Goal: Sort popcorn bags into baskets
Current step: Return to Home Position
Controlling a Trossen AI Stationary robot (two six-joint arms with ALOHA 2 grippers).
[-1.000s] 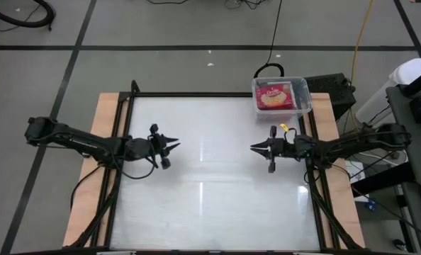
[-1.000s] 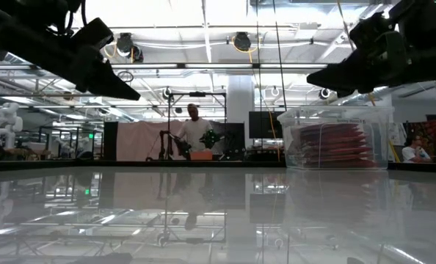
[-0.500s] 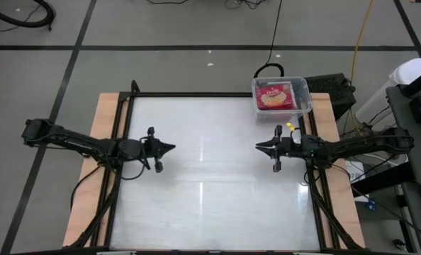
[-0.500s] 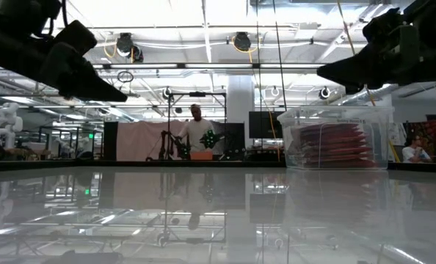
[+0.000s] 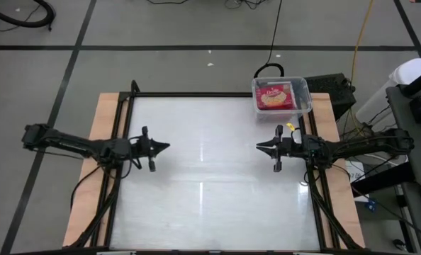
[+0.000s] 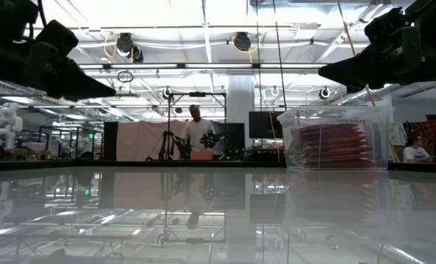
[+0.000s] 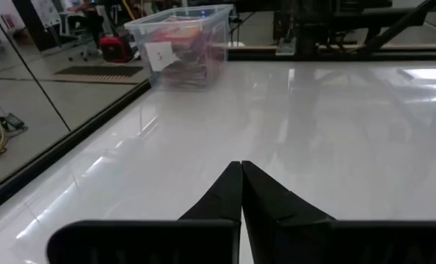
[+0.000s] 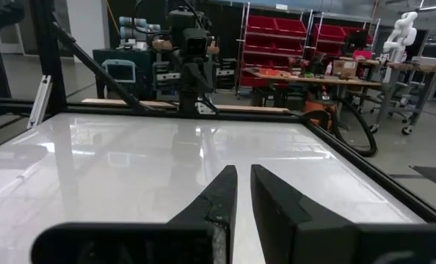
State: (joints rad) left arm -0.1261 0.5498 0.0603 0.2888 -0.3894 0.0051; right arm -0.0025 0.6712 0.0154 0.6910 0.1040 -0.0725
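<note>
Tabletop [image 5: 210, 177]: wrist views show left fingers [image 7: 225, 198] pressed together, right fingers [image 8: 219, 199] slightly parted.

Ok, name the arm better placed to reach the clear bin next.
Right. The right claw hangs near the clear plastic rectangular bin of red popcorn bags at the far right corner of the white table; the left claw hangs at the opposite side.

light: bright, from ceiling lamps [image 6: 240, 42] | glare: pale streaks on glossy table [image 5: 203, 152] | shadows: faint
</note>
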